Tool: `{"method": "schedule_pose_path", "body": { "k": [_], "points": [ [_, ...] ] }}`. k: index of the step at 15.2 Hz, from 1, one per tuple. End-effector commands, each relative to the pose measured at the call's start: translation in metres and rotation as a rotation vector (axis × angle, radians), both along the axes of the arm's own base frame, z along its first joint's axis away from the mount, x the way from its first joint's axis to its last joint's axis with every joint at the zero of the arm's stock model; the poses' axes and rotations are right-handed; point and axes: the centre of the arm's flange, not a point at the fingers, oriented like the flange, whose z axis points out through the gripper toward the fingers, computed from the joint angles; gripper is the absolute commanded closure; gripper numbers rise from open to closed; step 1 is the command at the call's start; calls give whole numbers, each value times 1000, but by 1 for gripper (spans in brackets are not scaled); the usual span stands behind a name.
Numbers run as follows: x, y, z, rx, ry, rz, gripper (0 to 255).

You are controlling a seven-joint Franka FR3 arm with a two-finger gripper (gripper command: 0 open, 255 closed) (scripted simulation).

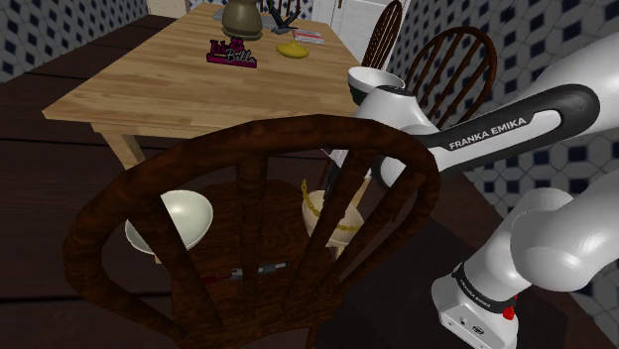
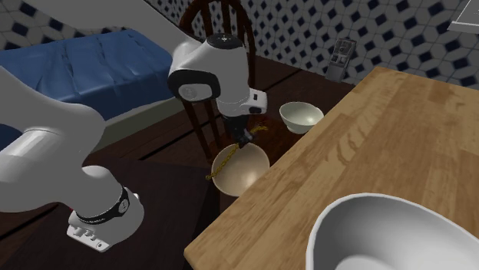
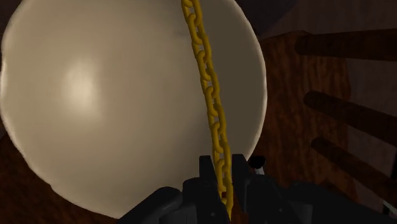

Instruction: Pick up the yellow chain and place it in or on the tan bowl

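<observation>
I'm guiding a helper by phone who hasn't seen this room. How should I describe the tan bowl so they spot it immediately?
Find the dark wooden chair beside the wooden table; two bowls sit on its seat. The tan bowl is the one right under the black gripper. Unlike the paler bowl next to it, it has the yellow chain trailing across it.

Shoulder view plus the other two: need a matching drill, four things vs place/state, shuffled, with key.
Things:
1. yellow chain
2. tan bowl
3. pale bowl
4. table

Place or state:
A. on the chair seat, apart from the chain
B. clasped in the pincer
C. right under the pincer, chain draped across it
D. light wood, beside the chair

Pairs: 1-B, 2-C, 3-A, 4-D
</observation>
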Motion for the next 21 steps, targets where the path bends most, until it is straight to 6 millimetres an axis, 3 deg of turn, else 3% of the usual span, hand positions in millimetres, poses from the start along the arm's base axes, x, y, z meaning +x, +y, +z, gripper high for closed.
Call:
{"method": "schedule_pose_path", "body": {
  "k": [1,8,9,13,14,18,21],
  "points": [
    [-24,31,-23,-215,-68,314,255],
    [-24,31,-23,-215,-68,313,255],
    [-26,30,-22,-217,-68,313,0],
    [-33,19,-21,-222,-64,310,0],
    [-24,31,-23,-215,-68,313,0],
    [-30,31,27,-215,-68,313,0],
    [-30,31,27,-215,-68,313,0]
  ]
}}
